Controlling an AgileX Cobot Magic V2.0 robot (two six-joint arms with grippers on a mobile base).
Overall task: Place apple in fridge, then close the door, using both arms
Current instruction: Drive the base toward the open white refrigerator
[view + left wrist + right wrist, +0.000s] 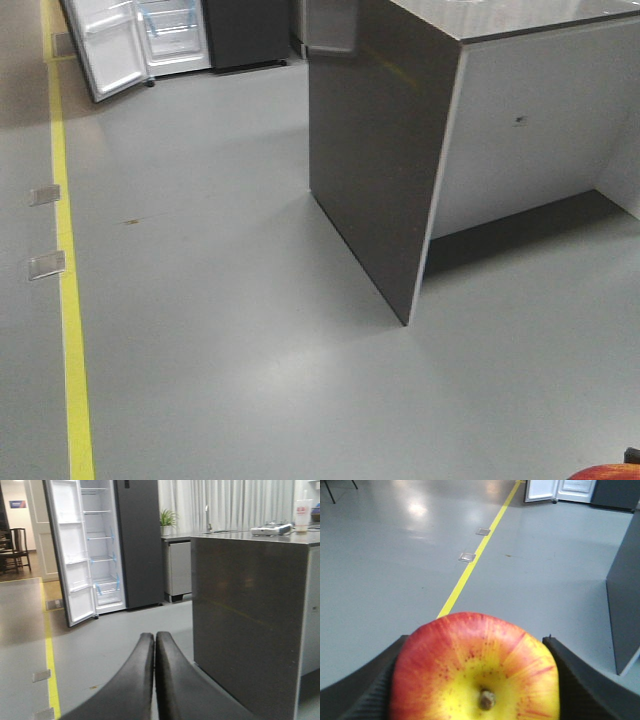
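Right wrist-mounted view is filled by the apple [472, 650], stem dimple facing the camera, clamped between the 2 ribbed fingers [367, 690] of the right gripper [476, 692]. A red sliver of it also shows at the bottom right corner of the front-facing view.

Its goal, the fridge [137, 540], stands well apart from the robot, ahead and to the left across bare floor. Its white interior is exposed, and the door [70, 555] is swung wide on the left side of the opening. The dark bench [240, 620] stands nearer, on the right, and a yellow floor line [70, 300] runs along the left toward the fridge.

The left gripper [154, 645] has its fingers pressed together with nothing between them, and it points roughly at the open compartment.

Judging from this, the base must first cover the distance, keeping left of the bench corner. The right arm would then reach the shelves, and the empty left arm, on the door's side, looks better placed to push it shut.
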